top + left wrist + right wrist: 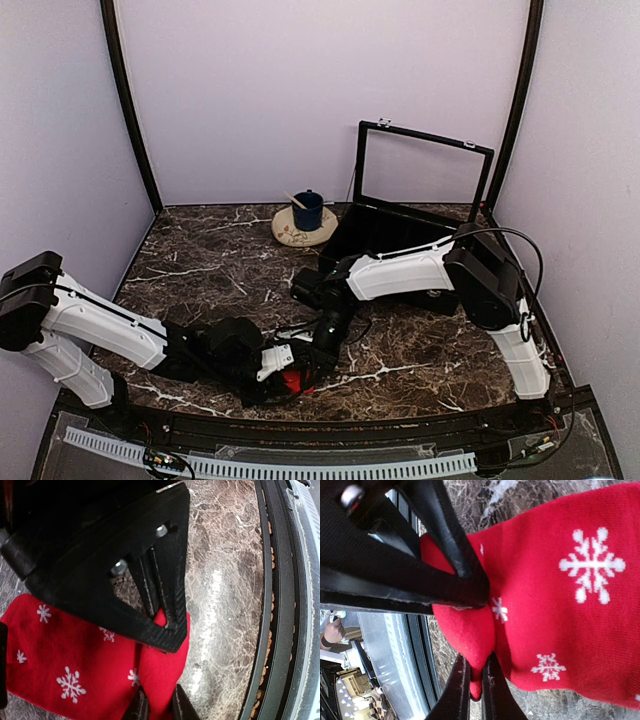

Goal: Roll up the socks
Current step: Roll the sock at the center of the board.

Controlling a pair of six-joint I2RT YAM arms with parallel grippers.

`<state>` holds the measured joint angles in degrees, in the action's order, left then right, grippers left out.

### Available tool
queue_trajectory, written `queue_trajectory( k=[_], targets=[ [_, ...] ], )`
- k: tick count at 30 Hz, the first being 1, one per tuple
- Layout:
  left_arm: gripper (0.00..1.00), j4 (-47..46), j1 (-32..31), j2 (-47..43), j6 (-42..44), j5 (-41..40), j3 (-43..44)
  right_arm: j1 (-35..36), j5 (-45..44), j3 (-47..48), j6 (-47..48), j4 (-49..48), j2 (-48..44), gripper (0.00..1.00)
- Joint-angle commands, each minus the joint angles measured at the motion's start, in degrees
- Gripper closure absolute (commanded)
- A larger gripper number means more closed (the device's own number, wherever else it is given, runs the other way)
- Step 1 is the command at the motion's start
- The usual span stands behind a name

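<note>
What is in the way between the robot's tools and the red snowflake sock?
Nothing visible is. The left tool and the right tool each pinch the edge of the red fabric sock with white snowflakes, close together on the dark marble table.

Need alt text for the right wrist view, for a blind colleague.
Two black fingers at the bottom pinch a fold of the red snowflake sock; the other arm's black finger crosses the upper left, over the marble table.
</note>
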<state>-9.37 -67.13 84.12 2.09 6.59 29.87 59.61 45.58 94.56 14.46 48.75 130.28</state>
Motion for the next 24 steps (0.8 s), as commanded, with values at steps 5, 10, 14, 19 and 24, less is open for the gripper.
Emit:
queue_trajectory(
  k=[5,10,14,19,24],
  targets=[
    [0.97,2.5,-0.3,0.1,-2.5,2.9,0.1,-0.6,-1.5,1.2,-0.1,0.7,1.4,0.98],
    [1.00,1.7,-0.4,0.8,-4.4,4.6,0.1,-0.7,-1.8,0.3,-0.6,0.0,0.9,0.91],
    [1.00,1.2,-0.3,0.7,-6.2,5.8,-0.4,-1.2,-0.7,-1.1,-1.4,-1.2,0.2,0.85],
    [1.00,1.2,-0.3,1.2,-8.3,6.7,-0.8,-2.2,1.6,-3.4,-3.1,-4.2,-1.4,0.81],
    [1.00,0.0,-0.2,1.7,-11.6,7.3,-1.6,-3.7,4.0,-6.9,-5.6,-8.6,-3.8,0.79]
  ],
)
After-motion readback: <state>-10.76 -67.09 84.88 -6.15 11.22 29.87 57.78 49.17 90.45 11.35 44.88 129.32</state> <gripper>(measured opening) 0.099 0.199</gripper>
